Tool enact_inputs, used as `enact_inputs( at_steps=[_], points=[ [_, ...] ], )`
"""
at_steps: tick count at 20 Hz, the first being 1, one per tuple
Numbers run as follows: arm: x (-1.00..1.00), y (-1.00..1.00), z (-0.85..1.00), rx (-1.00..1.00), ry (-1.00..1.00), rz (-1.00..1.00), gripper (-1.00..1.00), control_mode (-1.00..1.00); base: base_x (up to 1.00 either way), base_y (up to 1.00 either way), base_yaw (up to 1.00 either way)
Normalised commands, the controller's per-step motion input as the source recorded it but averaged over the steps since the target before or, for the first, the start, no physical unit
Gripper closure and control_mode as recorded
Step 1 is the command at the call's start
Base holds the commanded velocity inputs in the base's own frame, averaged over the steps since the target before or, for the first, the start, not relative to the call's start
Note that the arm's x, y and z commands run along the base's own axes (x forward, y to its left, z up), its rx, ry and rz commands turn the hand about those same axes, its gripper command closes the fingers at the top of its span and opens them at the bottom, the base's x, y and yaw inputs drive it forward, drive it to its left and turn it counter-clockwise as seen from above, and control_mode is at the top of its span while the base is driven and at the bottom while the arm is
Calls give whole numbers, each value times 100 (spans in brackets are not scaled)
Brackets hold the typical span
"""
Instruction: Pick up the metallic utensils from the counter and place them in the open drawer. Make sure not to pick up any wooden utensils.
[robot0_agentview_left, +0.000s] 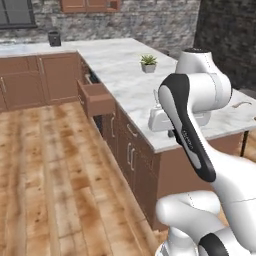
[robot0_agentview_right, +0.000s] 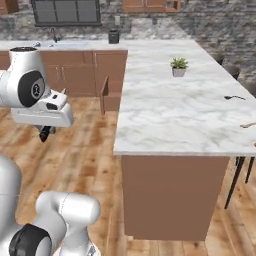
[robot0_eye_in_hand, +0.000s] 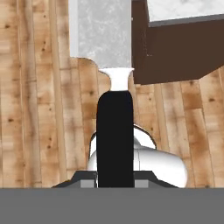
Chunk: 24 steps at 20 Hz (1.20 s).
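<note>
The knife is pinched by its black handle between the closed-in fingers of the gripper, with the silver blade running on past the tips. It hangs over the wooden floor, off the counter's long cabinet edge. Judged from its look, it is light, stiff and smooth, so it could twist or slide in a two-finger pinch; the matte handle near the bolster is the better hold, not the slick blade. The open drawer juts from that cabinet edge, farther along. Near the counter's opposite edge lie a thin dark utensil and a light-brown utensil, both too small to identify.
</note>
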Motion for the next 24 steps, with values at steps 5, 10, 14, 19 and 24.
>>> enact_inputs(
  at_steps=[5, 10, 14, 19, 24],
  points=[
    [0, 0, 0, 0, 0, 0, 100, 100, 56, 100, -47],
    [0, 0, 0, 0, 0, 0, 100, 100, 73, 100, -29],
    [0, 0, 0, 0, 0, 0, 100, 100, 59, 94, 0],
    [0, 0, 0, 0, 0, 0, 100, 100, 77, 27, 0],
    [0, 0, 0, 0, 0, 0, 100, 100, 66, -15, 6]
  ],
)
